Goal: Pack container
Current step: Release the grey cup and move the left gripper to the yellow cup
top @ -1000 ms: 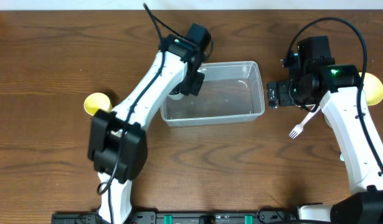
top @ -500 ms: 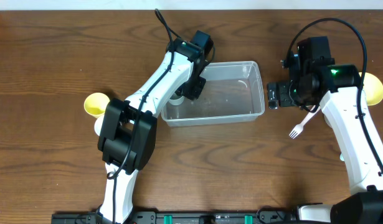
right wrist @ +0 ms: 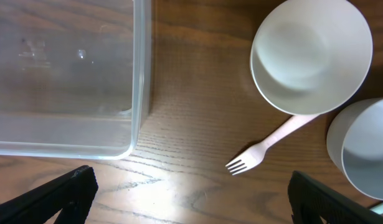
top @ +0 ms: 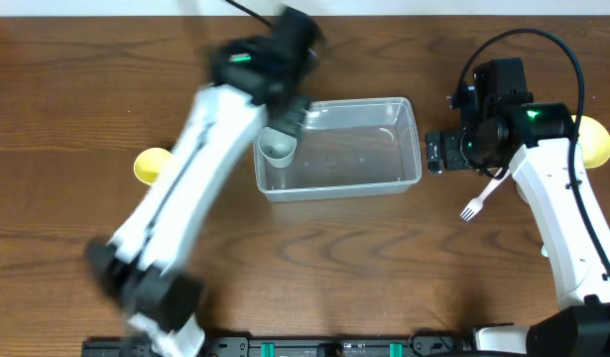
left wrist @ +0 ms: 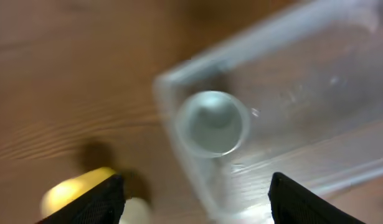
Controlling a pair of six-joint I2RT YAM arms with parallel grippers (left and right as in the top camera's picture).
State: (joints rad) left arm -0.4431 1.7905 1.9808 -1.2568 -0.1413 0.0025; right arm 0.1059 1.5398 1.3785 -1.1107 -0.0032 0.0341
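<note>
The container (top: 344, 159) is a clear plastic tub in the middle of the table. A small white cup (top: 278, 145) stands upright inside its left end. My left gripper (top: 293, 111) is blurred above that end. In the left wrist view it (left wrist: 197, 208) is open and holds nothing, with the cup (left wrist: 211, 122) below and apart from its fingers (left wrist: 107, 199). The right gripper (top: 436, 151) hangs open just right of the container. In its own view it (right wrist: 191, 199) is over bare wood, between the container (right wrist: 66, 74) and a pale fork (right wrist: 266, 146).
A yellow bowl (top: 153, 165) sits left of the container. The fork (top: 483, 195) lies to the container's right. A white bowl (right wrist: 311, 56) and a white cup (right wrist: 362, 146) stand beyond the fork. A yellow thing (top: 594, 139) shows at the right edge.
My left gripper has opened and let go of the white cup, which now stands in the container's left end. The left arm is swinging away fast. The right arm has not moved.
</note>
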